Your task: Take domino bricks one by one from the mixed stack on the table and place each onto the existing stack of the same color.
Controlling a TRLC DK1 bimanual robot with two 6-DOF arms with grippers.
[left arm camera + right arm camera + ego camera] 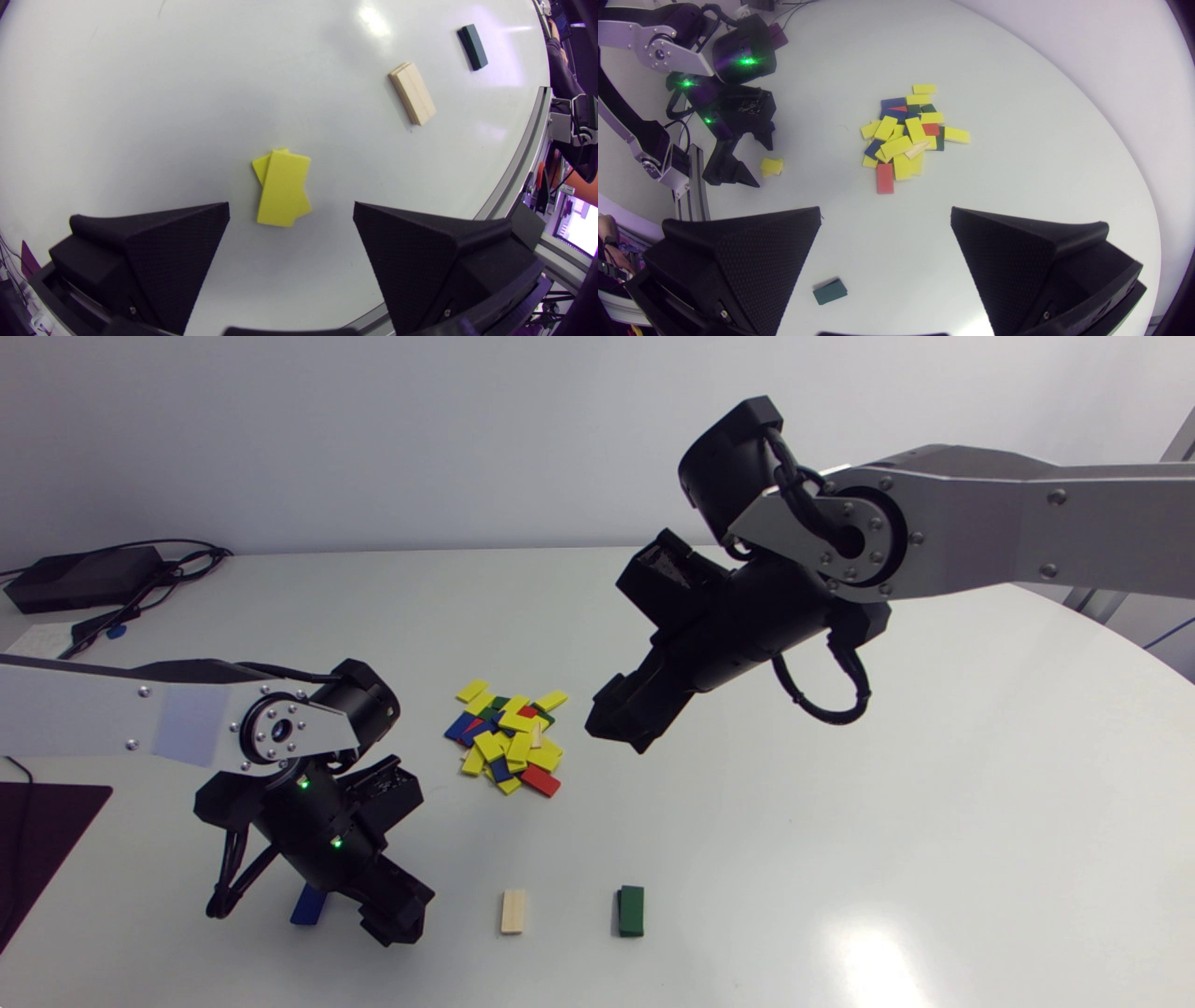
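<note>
— Now at which step?
— Probably release: hovering lower left, left gripper (pixel 400 913) spread over yellow stack (pixel 283 187).
— Next?
— Lower spread right gripper (pixel 624 728) onto mixed pile (pixel 509 737), mid-frame; pinch a single one.

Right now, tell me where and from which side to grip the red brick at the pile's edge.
Take the red brick across its long edges near its outer end, straight down from above. It lies flat, and that end juts clear of the pile; yellow bricks crowd the inner end.
</note>
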